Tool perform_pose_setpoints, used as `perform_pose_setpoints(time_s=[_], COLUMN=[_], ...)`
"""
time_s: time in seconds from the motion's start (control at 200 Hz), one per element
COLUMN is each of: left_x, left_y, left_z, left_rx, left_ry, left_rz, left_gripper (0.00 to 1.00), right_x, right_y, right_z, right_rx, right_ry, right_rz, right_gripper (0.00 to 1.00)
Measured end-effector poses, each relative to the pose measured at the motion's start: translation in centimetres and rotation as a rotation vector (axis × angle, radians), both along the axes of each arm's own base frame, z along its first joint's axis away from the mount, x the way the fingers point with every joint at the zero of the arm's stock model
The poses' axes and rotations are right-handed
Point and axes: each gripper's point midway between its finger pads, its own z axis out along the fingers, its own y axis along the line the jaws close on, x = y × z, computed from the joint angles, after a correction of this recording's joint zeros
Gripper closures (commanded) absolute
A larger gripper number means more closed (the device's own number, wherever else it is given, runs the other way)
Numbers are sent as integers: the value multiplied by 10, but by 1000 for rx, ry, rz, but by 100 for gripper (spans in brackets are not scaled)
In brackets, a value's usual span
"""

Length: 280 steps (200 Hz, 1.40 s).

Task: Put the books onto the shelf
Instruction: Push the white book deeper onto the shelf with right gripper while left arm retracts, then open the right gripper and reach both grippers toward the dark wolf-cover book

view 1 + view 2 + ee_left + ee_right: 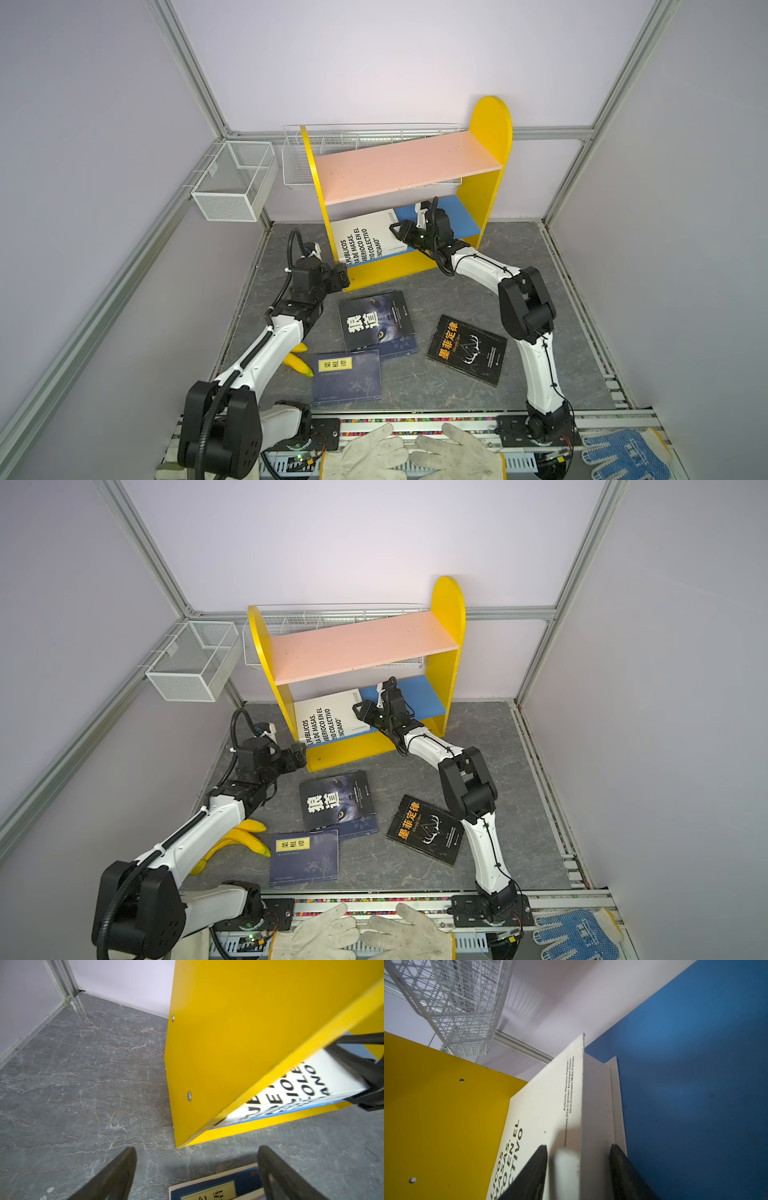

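The grey stone-patterned table (449, 303) carries the shelf (490, 137) at its far side, a smooth painted piece with yellow sides, one of them round-topped, a matte pink upper board (407, 166) and a blue lower board (453, 216). On the blue board a thick white book (365, 241) with bold black lettering lies flat beside the yellow side panel on the left. The right gripper (578, 1146) is opening at that book's edge, one dark finger on the front cover and the other by the back cover. On the table in front of the shelf lie two glossy black books, one with a wolf's eye (376, 320), lying on top of a navy book, and one with gold characters (467, 349), and nearer the front another navy book (347, 376) with a yellow label. Yellow bananas (241, 837) lie just beside it, partly under the left arm. The left gripper (196, 1148) hovers by the shelf's front left corner, its fingers spread wide and holding nothing.
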Motion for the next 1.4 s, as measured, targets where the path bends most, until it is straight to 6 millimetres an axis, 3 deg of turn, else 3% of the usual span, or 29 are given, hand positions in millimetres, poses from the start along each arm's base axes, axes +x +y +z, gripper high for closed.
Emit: perform_pose_setpoints(time_s=[0.185,0.335,0.445,0.575,0.67,0.77,0.88,1.11,1.19,1.265,1.4], left_x=[-16,-33,-48,-65,-78,-90,-107,-131,-135,-137,-137], left_y=[-2,-5,-9,-13,-16,-17,-18,-23,-25,-28,-33], left_z=[37,49,45,33,25,12,-9,-58,-74,-88,-105], left_rx=[-47,-91,-127,-171,-201,-232,-266,-337,-357,-368,-382], left_ry=[-84,-89,-64,0,56,118,187,352,402,442,481], left_rz=[-26,-50,-78,-102,-116,-119,-115,-101,-97,-97,-104], left_gripper=[6,6,5,5,6,6,6,6,6,6,6], right_x=[0,-4,-11,-25,-43,-66,-96,-176,-204,-222,-229], right_y=[1,-7,-22,-43,-59,-76,-93,-116,-111,-101,-77], right_z=[3,8,20,52,72,75,52,-42,-70,-83,-89], right_rx=[-22,-100,-186,-259,-296,-325,-364,-418,-415,-393,-332], right_ry=[-23,-69,-112,-177,-208,-195,-126,110,182,222,231], right_rz=[15,18,-3,-38,-55,-60,-44,62,126,182,244], right_gripper=[35,19,17,13,13,14,14,14,14,14,15])
